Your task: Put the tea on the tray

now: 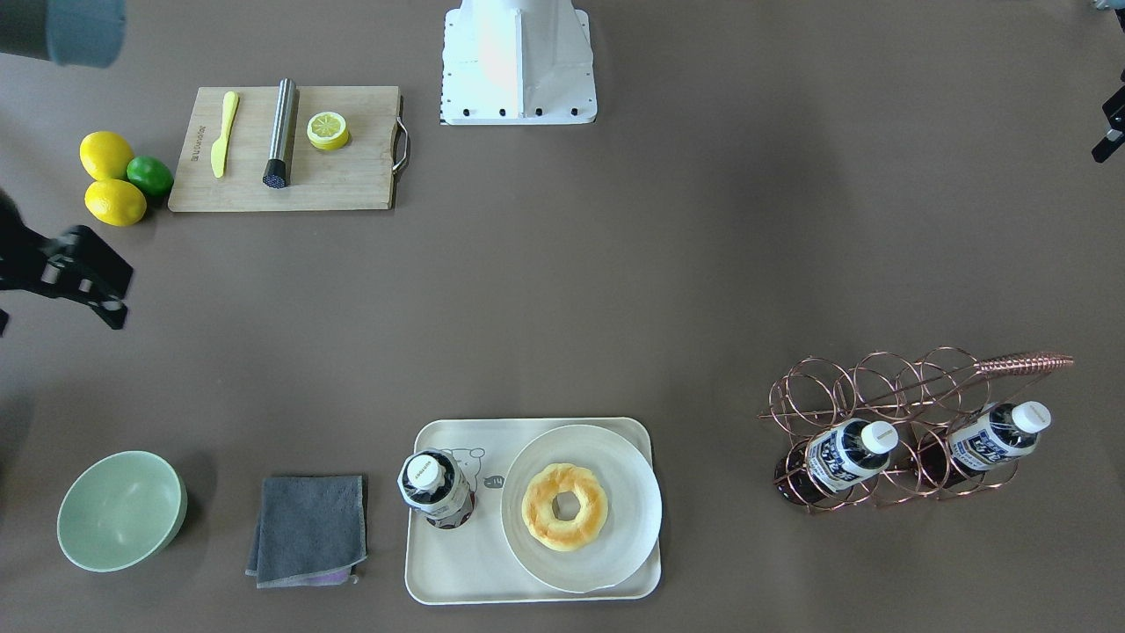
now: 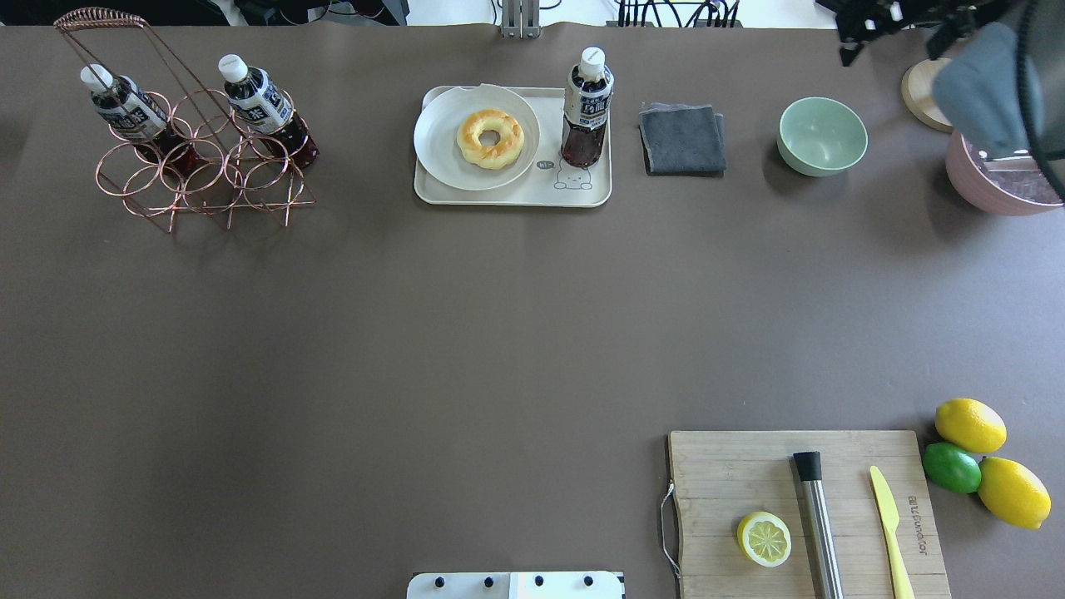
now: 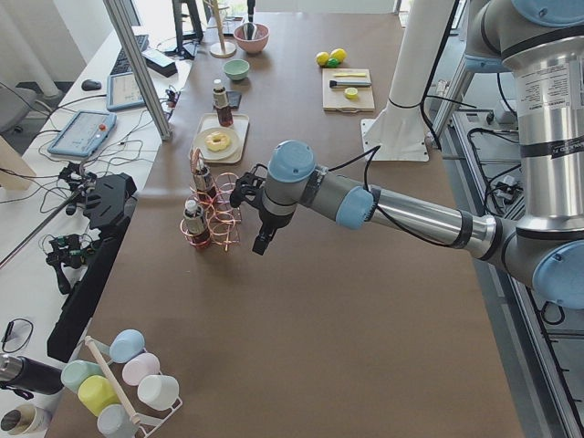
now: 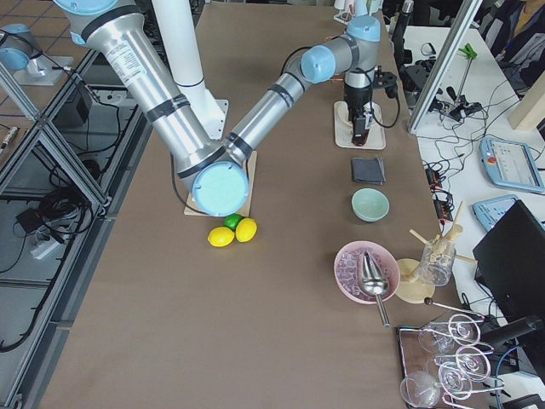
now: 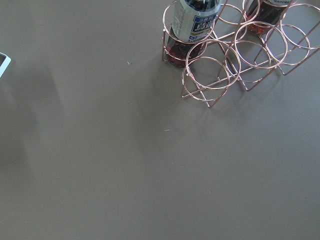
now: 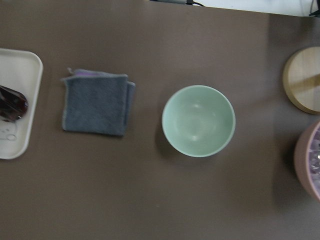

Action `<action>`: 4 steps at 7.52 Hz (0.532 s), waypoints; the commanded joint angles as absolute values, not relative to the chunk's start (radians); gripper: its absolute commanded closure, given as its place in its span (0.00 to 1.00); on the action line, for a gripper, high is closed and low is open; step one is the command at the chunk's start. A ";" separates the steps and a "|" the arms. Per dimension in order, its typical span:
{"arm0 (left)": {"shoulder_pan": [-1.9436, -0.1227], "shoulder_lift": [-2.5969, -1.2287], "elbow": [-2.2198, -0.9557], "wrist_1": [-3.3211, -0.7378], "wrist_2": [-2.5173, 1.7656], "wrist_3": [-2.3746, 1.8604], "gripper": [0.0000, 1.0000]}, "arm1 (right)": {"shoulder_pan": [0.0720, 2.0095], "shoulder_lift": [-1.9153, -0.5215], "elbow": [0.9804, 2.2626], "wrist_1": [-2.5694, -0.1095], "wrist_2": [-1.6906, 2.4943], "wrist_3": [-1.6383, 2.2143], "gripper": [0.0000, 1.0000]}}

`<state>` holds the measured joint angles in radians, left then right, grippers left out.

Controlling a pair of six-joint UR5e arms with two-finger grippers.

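Note:
One tea bottle stands upright on the cream tray, beside a plate with a doughnut; it also shows in the overhead view on the tray. No gripper touches it. Two more tea bottles stand in the copper wire rack. My right gripper hangs high over the table near the cloth and bowl, its jaws apart and empty. My left gripper hovers beside the rack; only its edge shows in the front view, so I cannot tell whether its jaws are open or closed, but it is empty.
A grey cloth and a green bowl lie right of the tray. A cutting board holds a lemon half, a steel muddler and a yellow knife; two lemons and a lime lie beside it.

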<state>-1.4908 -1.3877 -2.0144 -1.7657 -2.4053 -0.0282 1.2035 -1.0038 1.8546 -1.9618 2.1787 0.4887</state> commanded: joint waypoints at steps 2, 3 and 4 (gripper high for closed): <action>-1.534 -1.402 -2.000 -1.605 -2.405 -0.028 0.04 | 1.463 -1.412 1.938 -1.994 2.221 -0.146 0.00; -1.535 -1.402 -1.985 -1.600 -2.405 -0.028 0.04 | 1.523 -1.460 1.887 -1.991 2.220 -0.261 0.00; -1.539 -1.399 -1.983 -1.598 -2.405 -0.026 0.04 | 1.575 -1.474 1.829 -1.991 2.220 -0.388 0.00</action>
